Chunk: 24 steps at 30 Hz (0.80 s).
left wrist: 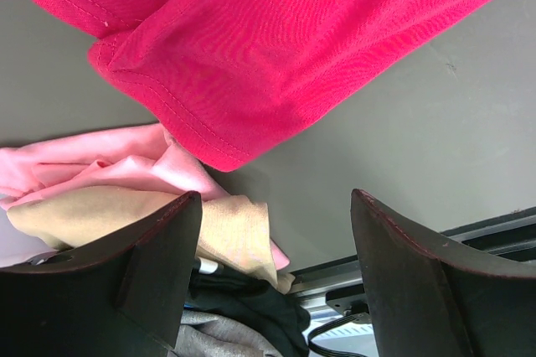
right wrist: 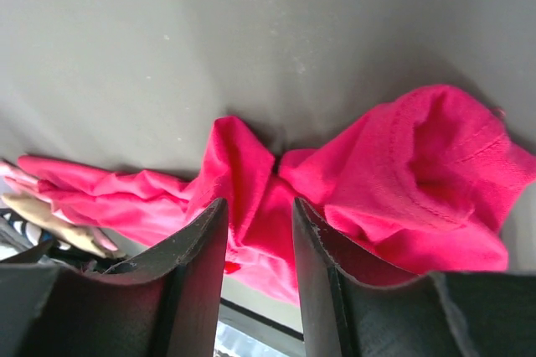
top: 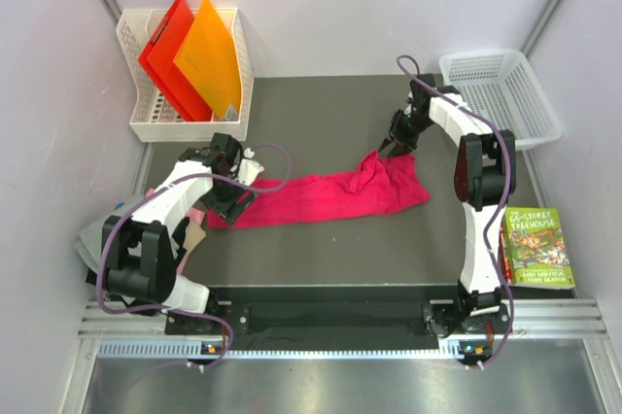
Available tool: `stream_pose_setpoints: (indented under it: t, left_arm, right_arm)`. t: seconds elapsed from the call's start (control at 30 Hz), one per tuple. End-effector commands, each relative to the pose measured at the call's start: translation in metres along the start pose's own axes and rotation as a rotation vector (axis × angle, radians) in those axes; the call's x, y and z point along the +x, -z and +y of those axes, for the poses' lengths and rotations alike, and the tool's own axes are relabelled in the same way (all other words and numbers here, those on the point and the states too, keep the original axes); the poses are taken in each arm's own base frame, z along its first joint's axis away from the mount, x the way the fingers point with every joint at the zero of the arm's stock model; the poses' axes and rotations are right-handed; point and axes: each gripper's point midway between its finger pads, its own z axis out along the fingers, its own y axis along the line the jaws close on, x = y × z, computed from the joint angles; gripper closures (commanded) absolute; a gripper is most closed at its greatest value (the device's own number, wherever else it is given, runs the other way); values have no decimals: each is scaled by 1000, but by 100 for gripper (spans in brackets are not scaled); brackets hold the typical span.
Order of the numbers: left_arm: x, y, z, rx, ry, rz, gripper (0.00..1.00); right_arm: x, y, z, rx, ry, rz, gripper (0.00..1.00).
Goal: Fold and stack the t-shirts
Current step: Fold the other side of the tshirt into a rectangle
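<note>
- The green-covered book [top: 536, 247] lies flat at the near right edge of the table [top: 321, 113], just beside the right arm's lower link.
- At the near left edge a loose pile of small shirts hangs partly off the table. The grey shirt [top: 95, 239] shows from above, and the left wrist view shows the tan shirt on top of the pale pink shirt.
- The pale pink shirt touches the hem of the magenta t-shirt [top: 321, 195].
- The magenta t-shirt lies across the middle of the table as a long rumpled band. Its left end reaches the pile and its right end is bunched into a wider heap.
- The left gripper [top: 233, 198] hovers at the left end of that band with its fingers spread wide. Nothing is between them, and the left wrist view shows bare table and the shirt's stitched hem past the tips.
- The right gripper [top: 387, 150] is at the far right end of the band. Its fingers are drawn close together with a fold of magenta cloth pinched between them, and the cloth rises to a small peak there.
- At the far left a white file rack [top: 155, 127] holds a red folder [top: 165, 54] and an orange folder [top: 209, 59], both leaning.
- At the far right stands a white mesh basket [top: 544, 113].
</note>
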Motion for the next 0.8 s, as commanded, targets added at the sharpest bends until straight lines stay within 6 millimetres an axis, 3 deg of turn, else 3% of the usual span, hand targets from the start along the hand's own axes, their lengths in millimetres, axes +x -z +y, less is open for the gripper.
stream_pose_setpoints:
  t: [0.0, 0.47, 0.77]
  left_arm:
    - [-3, 3, 0, 8, 3, -16, 23]
    - [-3, 0, 0, 8, -5, -10, 23]
    - [-8, 1, 4, -1, -6, -15, 23]
  right_arm:
    - [-14, 38, 45, -109, 53, -105, 63]
    - [-20, 34, 52, -115, 47, -124, 64]
    - [-16, 23, 45, -98, 44, -92, 64]
